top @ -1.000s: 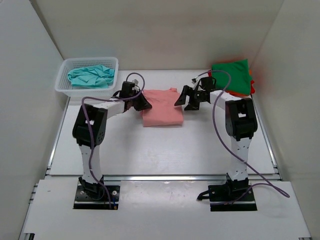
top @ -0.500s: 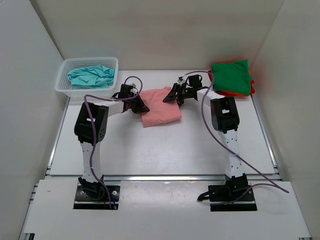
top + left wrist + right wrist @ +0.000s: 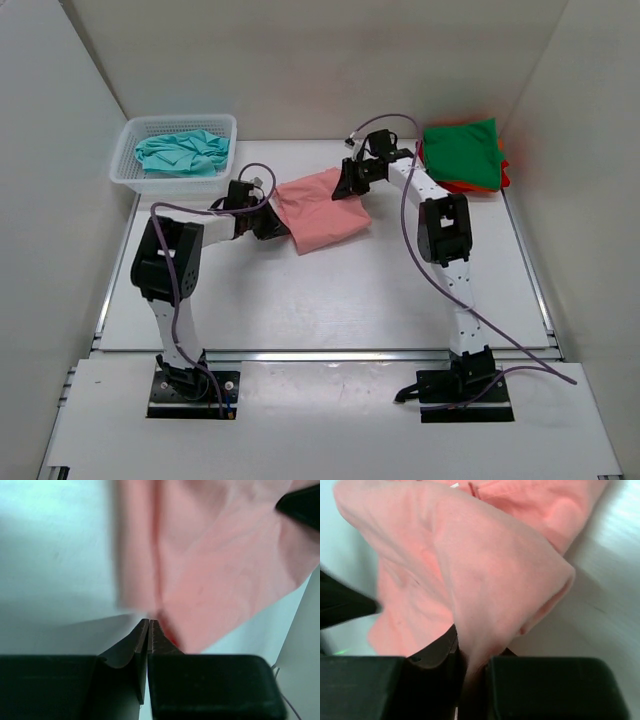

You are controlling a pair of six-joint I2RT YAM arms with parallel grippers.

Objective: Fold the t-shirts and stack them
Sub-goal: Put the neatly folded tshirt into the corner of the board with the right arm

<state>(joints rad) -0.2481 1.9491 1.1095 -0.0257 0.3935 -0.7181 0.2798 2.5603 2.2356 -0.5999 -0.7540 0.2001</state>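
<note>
**Right hand on the pink shirt, the stack off to its right**

My left hand (image 3: 149,630) is clenched. Its fingers are pressed flat together, and as far as the wrist view lets me judge, the pink shirt (image 3: 320,208) lies just beyond their tips. My right hand (image 3: 470,662) is clenched too and is plainly gripping: a fold of the same shirt runs down between its fingers. It has the shirt's far-right corner.

The shirt, already folded small, spans the gap between my two hands. Its long axis runs slantwise from the left hand up to the right, over the table (image 3: 330,290). I cannot tell whether its middle rests on the table or rides just off it.

To the right of the pink shirt and a little farther back lies the green shirt (image 3: 462,152), folded, with red cloth (image 3: 506,170) showing under its edge. My right hand is the nearer one to it. To the left of the pink shirt and farther back, the teal shirt (image 3: 180,152) sits crumpled in the basket (image 3: 125,178).

I judge the coming move is rightward, toward the green shirt. The right hand should drag the shirt alone and the left stay roughly in place.
</note>
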